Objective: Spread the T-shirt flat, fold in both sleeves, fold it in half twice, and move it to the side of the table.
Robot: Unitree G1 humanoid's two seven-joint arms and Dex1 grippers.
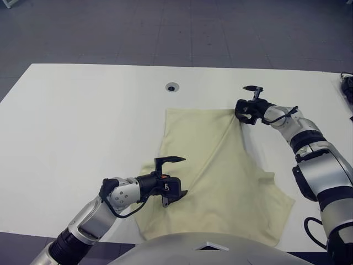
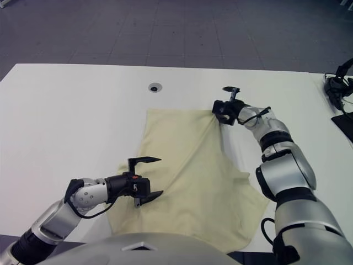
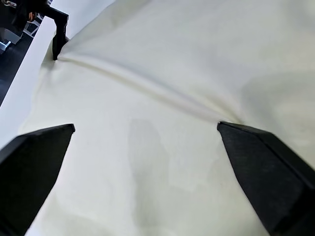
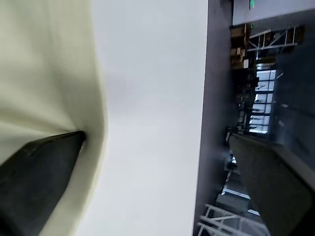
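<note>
We see the pale yellow T-shirt (image 1: 220,176) lying rumpled on the white counter (image 1: 83,121), toward its near right side. Our left claw (image 1: 182,176) hovers, fingers apart, over its near left part; our right claw (image 1: 242,101), also apart, touches its far right corner

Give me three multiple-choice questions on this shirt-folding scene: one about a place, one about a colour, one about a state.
1. Where at the T-shirt is the right gripper?
A. over its middle
B. at its far right corner
C. at its near hem

2. What colour is the T-shirt?
A. blue
B. red
C. pale yellow

3. How is the left gripper?
A. open over the T-shirt
B. shut on a sleeve
C. shut on the collar

Answers: 1 B, one finger touches that corner. 2 C, the cloth is cream-yellow throughout. 3 A, its fingers stand wide apart above the cloth.
</note>
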